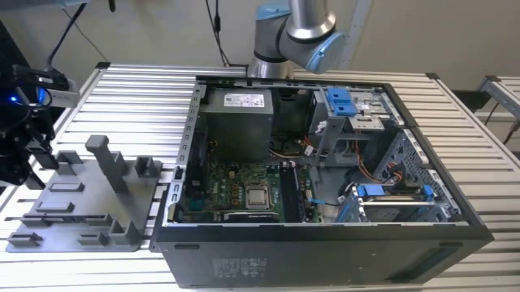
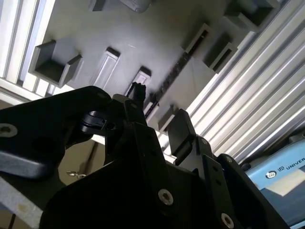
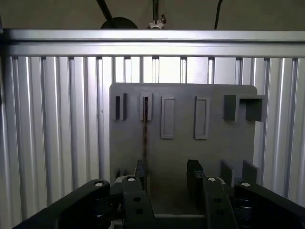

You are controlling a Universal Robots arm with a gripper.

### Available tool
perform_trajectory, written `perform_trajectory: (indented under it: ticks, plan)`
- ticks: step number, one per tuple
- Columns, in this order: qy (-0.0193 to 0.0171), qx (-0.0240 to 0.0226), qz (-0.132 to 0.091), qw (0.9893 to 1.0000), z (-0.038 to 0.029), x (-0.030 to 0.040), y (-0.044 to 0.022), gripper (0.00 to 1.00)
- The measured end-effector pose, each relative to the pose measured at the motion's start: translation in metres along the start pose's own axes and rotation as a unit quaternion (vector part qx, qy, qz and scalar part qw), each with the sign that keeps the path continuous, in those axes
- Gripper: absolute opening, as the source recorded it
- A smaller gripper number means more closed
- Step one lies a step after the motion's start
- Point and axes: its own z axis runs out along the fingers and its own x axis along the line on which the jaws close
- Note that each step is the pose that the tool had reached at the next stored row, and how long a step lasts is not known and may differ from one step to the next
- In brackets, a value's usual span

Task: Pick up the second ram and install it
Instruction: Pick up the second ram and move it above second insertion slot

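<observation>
Right, the end effector [image 3: 167, 180] hangs over the grey tray [image 3: 181, 152] at the exterior view's left. Its two black fingers [image 3: 194, 174] are partly open and pinching nothing. The second ram [image 3: 145, 129] stands on edge in a narrow slot of that tray. In the first wrist view it shows as a thin dark line running up to just beside one finger. In the second wrist view it shows as a dark strip [image 2: 169, 76] just past the fingertips.

Around it on the tray are another narrow slot [image 3: 120, 106] beside the ram, two shallow rectangular pockets [image 3: 167, 117] and a blocky bracket [image 3: 243, 107]. A tall upright post [image 1: 101, 158] rises from the tray's far part.

Over on the slatted desk [image 1: 122, 85], the open computer case [image 1: 325, 255] sits to the tray's right, nearly touching it. Inside lie the green board [image 1: 235, 188] with its silver chip [image 1: 258, 196], a grey power box [image 1: 237, 121] at the far end, and blue-clipped drive cages [image 1: 345, 103] on the right. The arm [image 1: 296, 30] rises behind the case.
</observation>
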Motion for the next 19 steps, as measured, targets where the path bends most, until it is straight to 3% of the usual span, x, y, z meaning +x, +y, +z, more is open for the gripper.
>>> perform_trajectory:
  ticks: [19]
  plan:
    - [0.0001,0.0002,-0.005,1.0000,0.0286,0.0030,0.0007,0.48]
